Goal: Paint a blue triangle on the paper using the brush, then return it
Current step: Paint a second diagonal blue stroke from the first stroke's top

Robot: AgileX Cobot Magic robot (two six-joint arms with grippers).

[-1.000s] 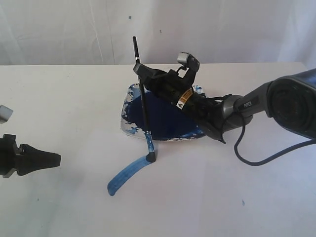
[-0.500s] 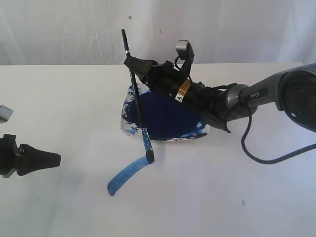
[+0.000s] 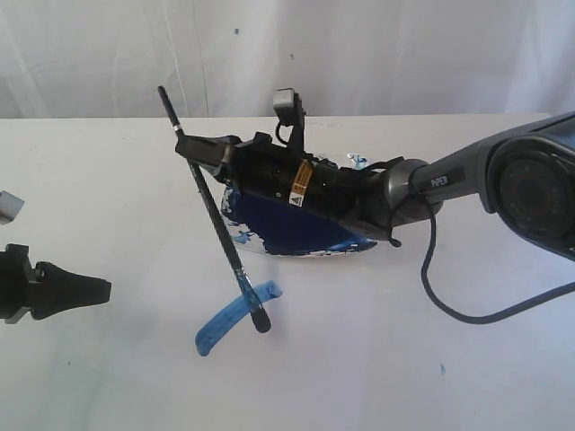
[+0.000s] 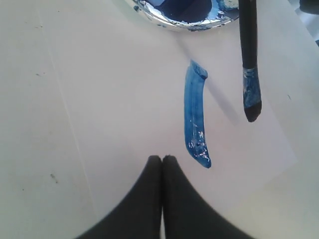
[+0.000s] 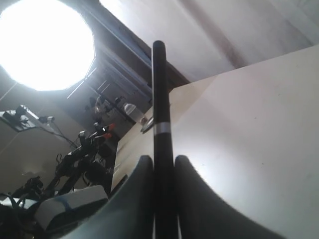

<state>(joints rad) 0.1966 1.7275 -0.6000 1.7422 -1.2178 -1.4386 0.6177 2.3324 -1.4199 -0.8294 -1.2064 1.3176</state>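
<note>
1. Swung toward 9 o'clock since the earlier frame, the right gripper [image 3: 190,148] now leans the brush [image 3: 220,224] further over. The tip has slid from the stroke's [image 3: 229,319] upper end toward 6 o'clock.
2. Right jaws: almost closed, pinching the brush handle high up, just beside its silver band. The handle's end juts out at 11 o'clock from the jaws, and the blue-stained tip lies at 5 o'clock.
3. Stroke: one curved blue band on the paper [image 4: 124,99], at 7 o'clock from the dish [image 3: 296,235]. The tip sits just beside it, at its 3 o'clock; whether it touches the paper cannot be told.
4. Left gripper [image 3: 103,289]: jaws pressed together, empty, at 9 o'clock from the stroke and well apart from it.
</note>
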